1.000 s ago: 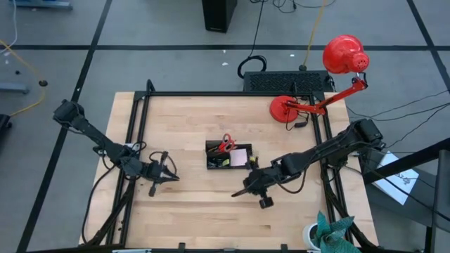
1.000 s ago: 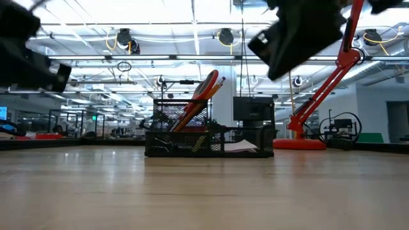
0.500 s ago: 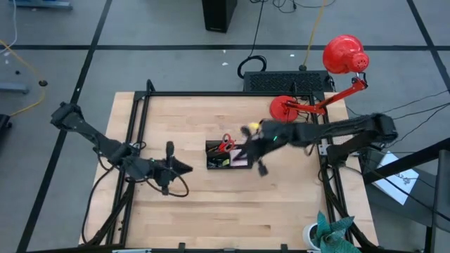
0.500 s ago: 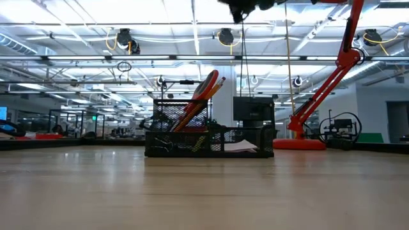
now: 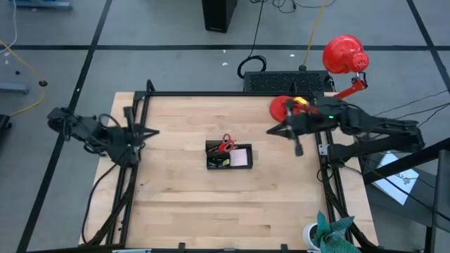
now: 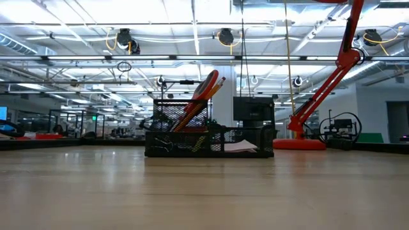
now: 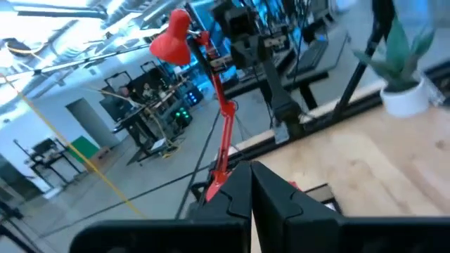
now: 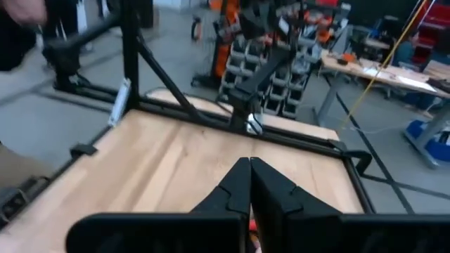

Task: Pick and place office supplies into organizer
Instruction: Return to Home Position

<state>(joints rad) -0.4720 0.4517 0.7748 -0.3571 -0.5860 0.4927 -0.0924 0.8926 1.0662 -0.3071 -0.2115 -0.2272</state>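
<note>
Both arms are hanging off to their own sides of the table (image 5: 183,204), and the organizer (image 5: 207,156) is sitting between the two sets of jaws, well apart from each, with red-handled scissors (image 5: 225,145) standing in it and a pink sticky-note pad (image 5: 241,158) lying flat inside. The left gripper (image 5: 152,131) and the right gripper (image 5: 272,131) are both showing fingers pressed together with nothing held, as each wrist view confirms. The step in hand looks like parking the arms, so the right arm is needing the most care: its jaws are sitting just beside the red lamp's base (image 5: 283,109), and a high, tucked path would be keeping it clear of the lamp and cable. The low view is showing neither gripper. How high the right jaws are sitting above that base cannot be told. Behind the mesh, the smaller supplies are too hard to make out.
</note>
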